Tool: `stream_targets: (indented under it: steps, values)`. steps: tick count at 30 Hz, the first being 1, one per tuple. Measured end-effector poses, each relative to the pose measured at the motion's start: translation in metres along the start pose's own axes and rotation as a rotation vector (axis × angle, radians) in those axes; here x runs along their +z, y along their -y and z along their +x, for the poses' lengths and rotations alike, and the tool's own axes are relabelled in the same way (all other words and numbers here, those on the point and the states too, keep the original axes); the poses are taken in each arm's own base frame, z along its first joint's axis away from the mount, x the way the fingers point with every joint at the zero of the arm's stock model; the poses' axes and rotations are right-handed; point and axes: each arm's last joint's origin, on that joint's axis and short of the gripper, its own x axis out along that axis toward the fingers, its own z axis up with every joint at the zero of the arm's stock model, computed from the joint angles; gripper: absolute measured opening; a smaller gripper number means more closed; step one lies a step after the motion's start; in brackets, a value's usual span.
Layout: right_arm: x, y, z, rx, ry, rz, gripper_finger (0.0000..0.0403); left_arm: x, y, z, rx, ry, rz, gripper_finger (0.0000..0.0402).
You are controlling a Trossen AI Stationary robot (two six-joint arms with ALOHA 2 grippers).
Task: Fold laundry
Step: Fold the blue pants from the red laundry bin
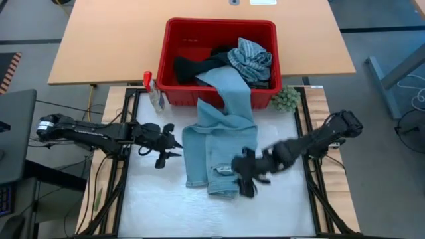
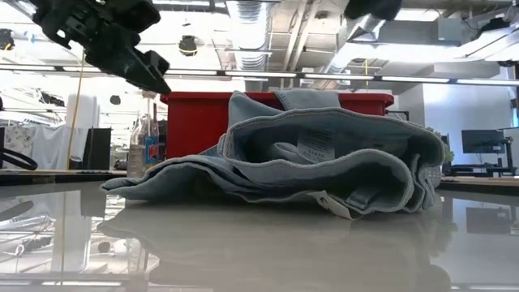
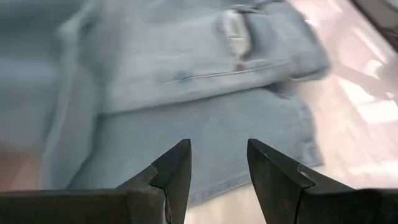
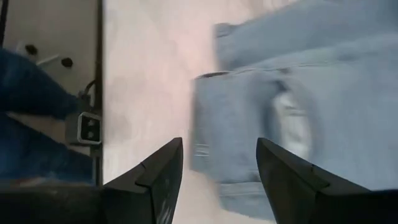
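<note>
Jeans (image 1: 222, 143) of light blue denim lie half on the table (image 1: 153, 206), one leg trailing up into the red basket (image 1: 192, 36). Judged soft, floppy, fairly heavy; best pinched at the waistband corners. Left gripper (image 1: 174, 147) hovers beside them, right gripper (image 1: 244, 180) over the waistband, both parted and empty.

Bare table (image 1: 153, 206) front-left, red basket (image 1: 179, 33) blocking behind jeans (image 1: 222, 133)

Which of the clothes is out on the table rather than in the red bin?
The light blue jeans: they spill over the basket's front edge onto the table, while the striped and black pieces stay inside.
</note>
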Motion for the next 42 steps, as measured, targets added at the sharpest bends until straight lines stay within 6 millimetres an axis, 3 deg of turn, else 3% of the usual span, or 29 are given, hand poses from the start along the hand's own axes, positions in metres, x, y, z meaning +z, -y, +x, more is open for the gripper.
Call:
stream_targets:
  steps: [3, 7, 15, 18, 21, 26, 27, 31, 37, 42]
  values:
    - [-0.016, -0.025, 0.021, -0.01, 0.008, -0.064, 0.0227, -0.001, 0.001, 0.012, -0.084, -0.009, 0.033, 0.0144]
    - [-0.035, -0.04, 0.059, -0.092, -0.036, -0.131, 0.0227, -0.002, 0.005, 0.024, -0.178, -0.008, 0.031, 0.0144]
    - [-0.063, -0.018, 0.121, -0.333, -0.228, -0.137, 0.0226, 0.002, 0.01, 0.029, -0.172, 0.02, -0.025, 0.0144]
    - [-0.07, -0.007, 0.13, -0.402, -0.304, -0.128, 0.0215, 0.006, 0.012, 0.029, -0.173, 0.055, -0.054, 0.0144]
    - [-0.07, -0.004, 0.132, -0.423, -0.32, -0.136, 0.0176, 0.01, 0.018, 0.029, -0.164, 0.087, -0.095, 0.0144]
    - [-0.057, -0.006, 0.108, -0.377, -0.289, -0.271, 0.003, 0.018, 0.031, 0.029, -0.101, 0.164, -0.102, 0.0144]
    - [-0.052, -0.005, 0.098, -0.364, -0.27, -0.304, 0.002, 0.02, 0.033, 0.028, -0.083, 0.189, -0.095, 0.0144]
    - [-0.027, 0.004, 0.056, -0.353, -0.152, -0.336, 0.0026, 0.031, 0.039, 0.025, 0.009, 0.307, 0.016, 0.0144]
    - [0.014, 0.025, -0.017, -0.26, 0.131, -0.249, 0.0016, 0.04, 0.042, 0.021, 0.078, 0.404, 0.203, 0.0147]
    - [0.03, 0.047, -0.043, -0.207, 0.207, -0.162, 0.0016, 0.033, 0.041, 0.035, 0.092, 0.335, 0.297, 0.0168]
